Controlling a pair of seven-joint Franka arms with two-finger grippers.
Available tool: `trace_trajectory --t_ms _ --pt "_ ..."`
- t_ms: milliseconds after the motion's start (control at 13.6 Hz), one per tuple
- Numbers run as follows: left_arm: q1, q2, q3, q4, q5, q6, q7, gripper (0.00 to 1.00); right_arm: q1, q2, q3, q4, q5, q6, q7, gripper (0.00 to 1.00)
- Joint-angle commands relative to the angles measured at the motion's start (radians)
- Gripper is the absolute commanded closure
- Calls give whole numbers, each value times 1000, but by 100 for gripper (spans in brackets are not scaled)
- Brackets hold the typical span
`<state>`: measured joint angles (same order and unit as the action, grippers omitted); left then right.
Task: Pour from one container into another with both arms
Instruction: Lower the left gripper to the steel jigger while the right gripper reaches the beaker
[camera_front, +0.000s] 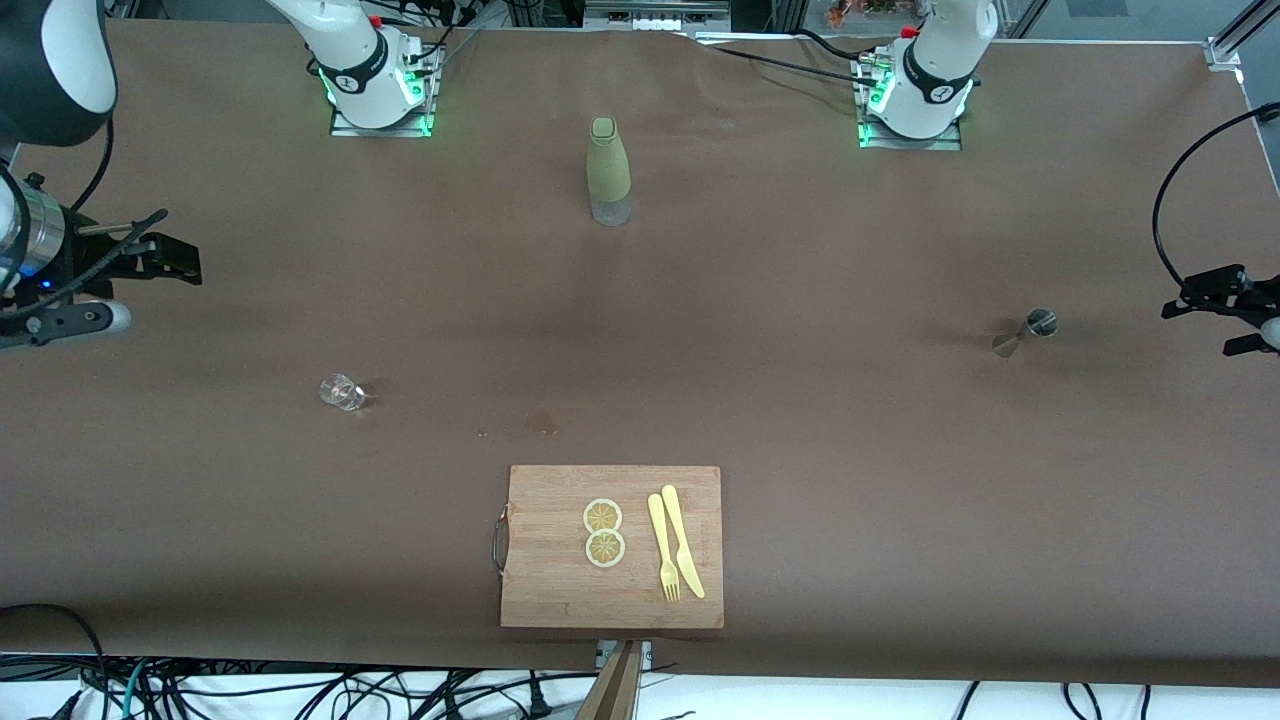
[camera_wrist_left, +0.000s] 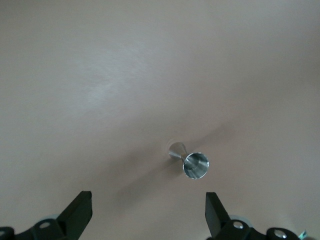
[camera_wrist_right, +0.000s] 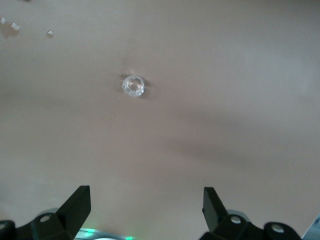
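A: Where are the two claws?

B: The left claw (camera_front: 1215, 300) hangs in the air over the left arm's end of the worktop (camera_front: 820, 420), spread wide with nothing in it. The right claw (camera_front: 165, 258) hangs over the right arm's end, also released and bare.

A: And the containers?

B: A steel jigger (camera_front: 1028, 330) stands upright near the left arm's end, apart from the left claw; the left wrist view looks down into its cup (camera_wrist_left: 192, 162) between the fingers (camera_wrist_left: 75, 212). A small clear glass (camera_front: 341, 391) sits toward the right arm's end, nearer the camera than the jigger; it shows in the right wrist view (camera_wrist_right: 133, 86) too.

A: Anything else?

B: A green bottle (camera_front: 608, 170) stands between the arm bases. A cutting board (camera_front: 550, 590) lies nearest the camera, carrying two lemon slices (camera_front: 603, 532), a fork (camera_front: 662, 548) and a knife (camera_front: 682, 540).
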<state>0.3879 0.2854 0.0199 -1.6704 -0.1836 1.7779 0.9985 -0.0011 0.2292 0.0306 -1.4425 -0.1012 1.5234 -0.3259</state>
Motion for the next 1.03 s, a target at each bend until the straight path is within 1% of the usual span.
trace_trajectory --t_ms 0,147,295,442,516,589,663,737,811,958 --pt "89 41 -9 -35 -91 41 301 0 -29 -4 -21 -67 12 116 -274 0" --pt "130 78 -9 -38 -152 37 510 0 -34 1 -85 -125 130 194 -483 0" --pt "167 122 -9 -58 -227 34 708 0 -46 22 -150 -208 283 280 -702 0" --pt "201 179 -8 -66 -308 28 898 0 -48 60 -198 -272 416 349 -917 0" --pt "210 217 11 -63 -366 17 990 0 -49 82 -218 -298 498 377 -1035 0" --pt "210 259 44 -60 -432 -7 1090 0 -50 117 -237 -314 579 382 -1138 0" --pt "210 299 58 -54 -492 -47 1180 0 -50 163 -256 -315 650 377 -1242 0" --pt "210 329 67 -48 -517 -81 1244 0 -50 201 -267 -315 713 370 -1347 0" --pt "210 351 86 -39 -542 -113 1288 0 -50 235 -277 -315 760 367 -1434 0" --pt "210 395 97 -23 -607 -184 1429 0 -65 300 -282 -315 840 348 -1594 0"
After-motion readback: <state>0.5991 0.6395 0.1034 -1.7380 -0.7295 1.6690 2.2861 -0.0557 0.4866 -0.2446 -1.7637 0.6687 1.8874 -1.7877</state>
